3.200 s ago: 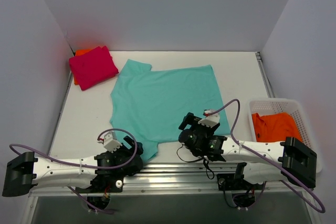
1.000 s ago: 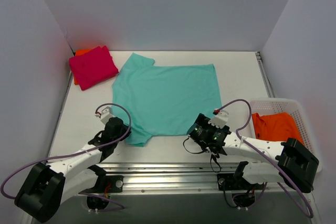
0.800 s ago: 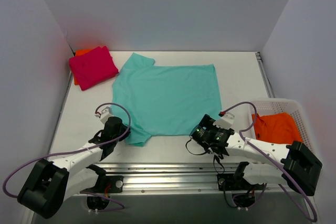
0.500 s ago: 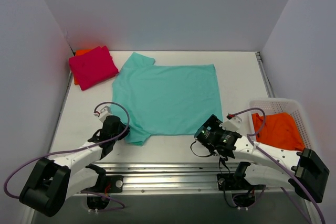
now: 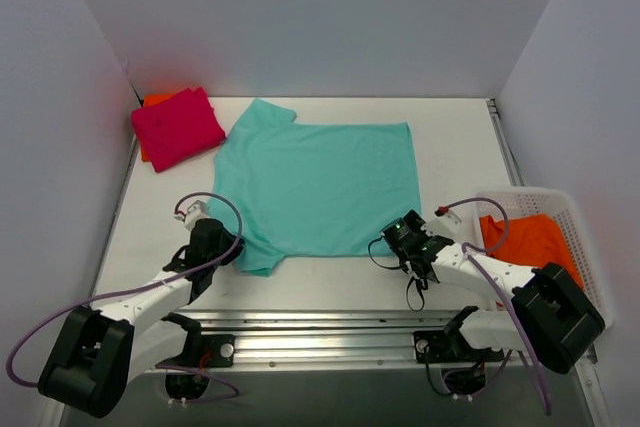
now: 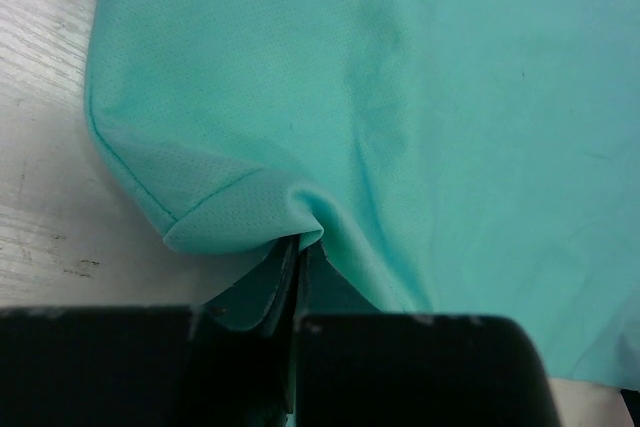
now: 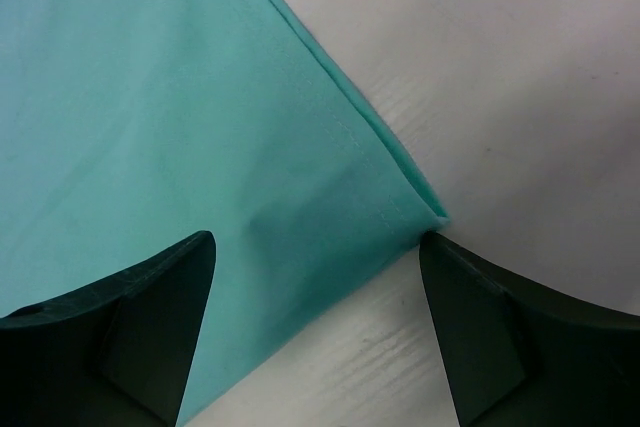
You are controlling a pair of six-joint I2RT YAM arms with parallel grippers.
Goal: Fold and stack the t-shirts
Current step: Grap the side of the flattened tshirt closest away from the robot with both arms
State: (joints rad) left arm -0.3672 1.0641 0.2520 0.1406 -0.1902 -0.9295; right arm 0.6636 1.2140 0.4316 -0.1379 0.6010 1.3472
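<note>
The teal t-shirt [image 5: 320,187] lies spread flat mid-table. My left gripper [image 5: 230,248] is shut on a bunched fold of its near-left sleeve [image 6: 240,212]; the jaws are pinched together on the cloth [image 6: 297,252]. My right gripper [image 5: 401,236] stands open over the shirt's near-right hem corner [image 7: 425,202]. Its two fingertips [image 7: 160,297] straddle that corner, and nothing is gripped between them. At the back left a folded magenta-pink t-shirt [image 5: 178,127] lies on a folded orange one [image 5: 152,101].
A white basket [image 5: 580,212] at the right edge holds a crumpled orange t-shirt [image 5: 530,242]. Side walls close in the table on the left and right. A metal rail [image 5: 320,332] runs along the near edge between the arm bases.
My right gripper has slid right along the near hem to the shirt's near-right corner, its jaws narrowing a little. The left gripper has closed on the sleeve, nudged slightly forward.
</note>
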